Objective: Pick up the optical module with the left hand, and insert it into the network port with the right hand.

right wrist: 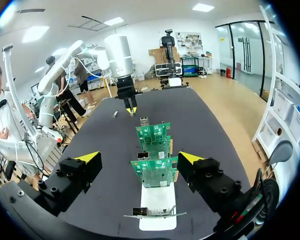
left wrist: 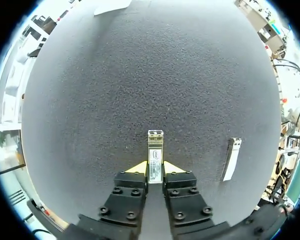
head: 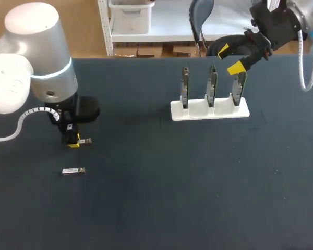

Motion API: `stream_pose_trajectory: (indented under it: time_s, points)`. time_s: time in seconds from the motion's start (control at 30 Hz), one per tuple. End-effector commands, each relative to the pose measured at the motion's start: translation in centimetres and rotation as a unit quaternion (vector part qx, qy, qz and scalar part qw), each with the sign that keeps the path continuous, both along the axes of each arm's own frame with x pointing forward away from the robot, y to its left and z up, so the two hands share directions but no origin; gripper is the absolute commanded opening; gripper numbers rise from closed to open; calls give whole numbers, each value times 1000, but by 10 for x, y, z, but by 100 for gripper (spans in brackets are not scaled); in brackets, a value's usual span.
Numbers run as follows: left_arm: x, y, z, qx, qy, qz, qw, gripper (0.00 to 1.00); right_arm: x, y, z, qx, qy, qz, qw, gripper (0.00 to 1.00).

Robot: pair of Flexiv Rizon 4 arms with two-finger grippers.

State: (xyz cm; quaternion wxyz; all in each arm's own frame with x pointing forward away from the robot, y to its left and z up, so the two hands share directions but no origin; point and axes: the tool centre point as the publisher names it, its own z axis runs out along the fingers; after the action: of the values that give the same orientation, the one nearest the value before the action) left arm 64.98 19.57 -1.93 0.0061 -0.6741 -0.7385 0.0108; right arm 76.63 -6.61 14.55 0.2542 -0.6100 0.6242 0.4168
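Left wrist view is showing the left gripper (left wrist: 155,169) pinching narrow on the optical module (left wrist: 155,147), long axis pointing straight ahead past the tips (a spare module (left wrist: 231,159) is lying beside). The right gripper (right wrist: 135,160), well apart, is hanging wide open and holding nothing, with the port boards (right wrist: 154,172) beyond its fingertips.

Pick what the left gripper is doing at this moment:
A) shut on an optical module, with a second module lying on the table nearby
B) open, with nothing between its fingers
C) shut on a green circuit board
A: in the left wrist view the left gripper clamps one optical module from both sides, while a second module lies on the table beside it.
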Motion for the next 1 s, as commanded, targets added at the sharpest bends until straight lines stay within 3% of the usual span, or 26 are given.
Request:
stream_pose_trajectory:
  time_s: [0.03, 0.2, 0.33, 0.57, 0.7, 0.8, 1.0]
  points:
    - [4, -3, -2, -8, -7, 7, 1000, 0, -1, 0, 0, 0, -1, -1, 1000, 100]
    - [22, -8, 16, -55, -38, 65, 996, 0, -1, 0, 0, 0, -1, -1, 1000, 100]
    - [46, -15, 39, -129, -75, 129, 980, 0, -1, 0, 0, 0, -1, -1, 1000, 100]
    - [98, -49, 104, -265, -154, 180, 935, 0, -1, 0, 0, 0, -1, -1, 1000, 100]
    - [127, -79, 137, -333, -193, 168, 907, 0, -1, 0, 0, 0, -1, -1, 1000, 100]
    - [147, -111, 163, -387, -216, 153, 884, 0, -1, 0, 0, 0, -1, -1, 1000, 100]
    - [168, -174, 200, -453, -231, 98, 855, 0, -1, 0, 0, 0, -1, -1, 1000, 100]
